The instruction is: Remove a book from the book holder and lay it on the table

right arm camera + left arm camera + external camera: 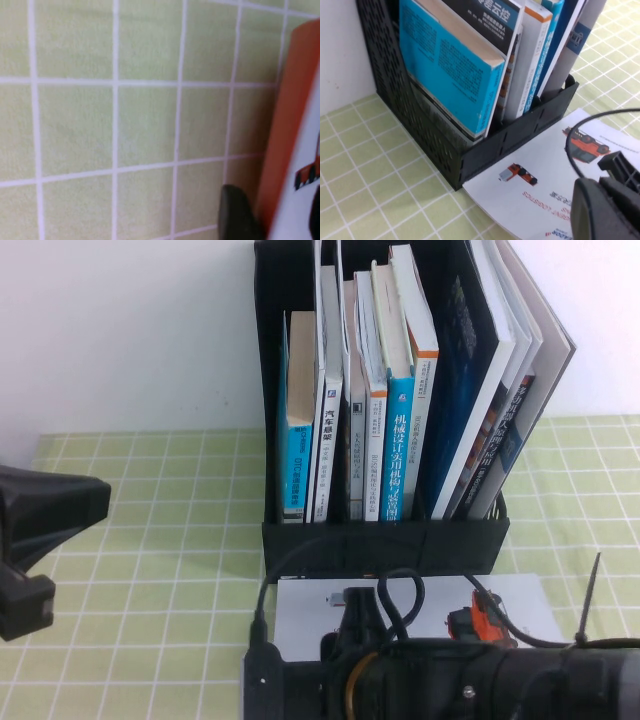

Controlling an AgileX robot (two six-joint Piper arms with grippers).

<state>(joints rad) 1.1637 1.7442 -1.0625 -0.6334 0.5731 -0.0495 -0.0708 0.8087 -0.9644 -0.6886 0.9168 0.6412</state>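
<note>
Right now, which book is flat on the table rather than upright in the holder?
The thin white booklet with truck pictures, flat on the table before the book holder, under the right tool. Left tool is parked far left.

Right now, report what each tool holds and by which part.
Right tool, low before the book holder, pinches the book by its edge. Left tool, at the table's left, holds nothing.

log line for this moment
thin white truck-picture book lying on green grid table before black plastic book holder | right claw over book | left claw apart, left of holder
</note>
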